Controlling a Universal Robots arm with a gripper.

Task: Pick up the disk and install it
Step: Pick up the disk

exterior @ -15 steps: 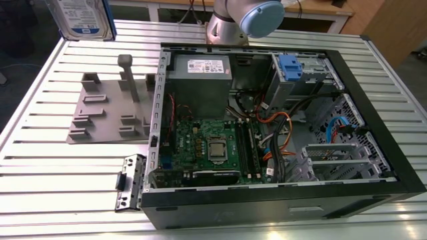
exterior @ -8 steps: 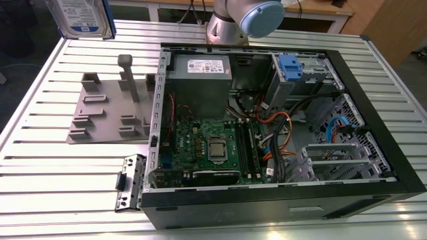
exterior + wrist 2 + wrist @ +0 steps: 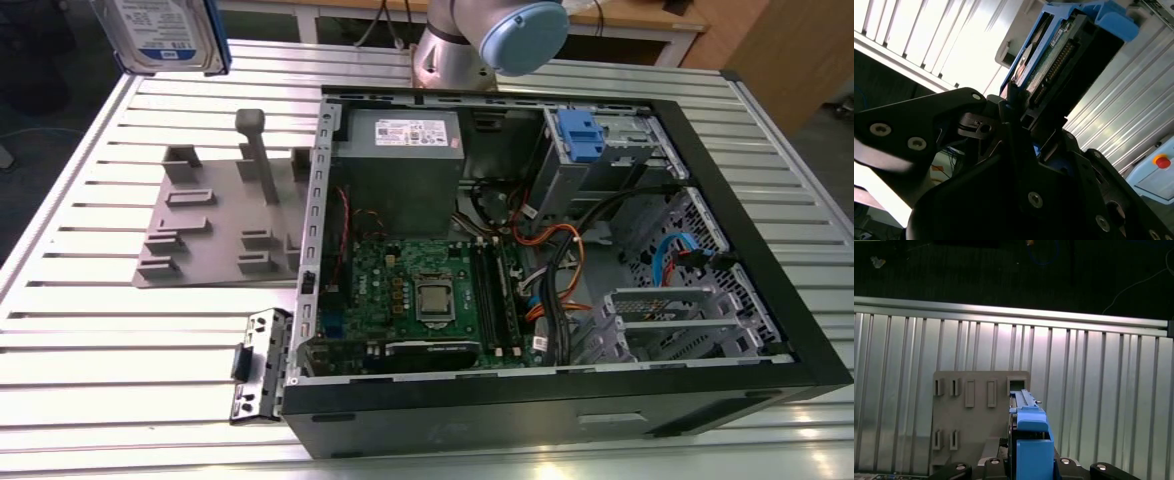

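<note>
Near and right on the counter, the open case waits, the disk not yet fitted. Left lies the grey holder. Far left, high over the counter, the hand is closed on the disk, held upright, seemingly to clear the holder.

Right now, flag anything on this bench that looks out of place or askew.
One thing: a silver metal slot cover with a black latch is swung out from the open computer case, at its corner on the exterior view's lower left. The disk is up off the table, clamped in the gripper. Nothing looks damaged.
</note>
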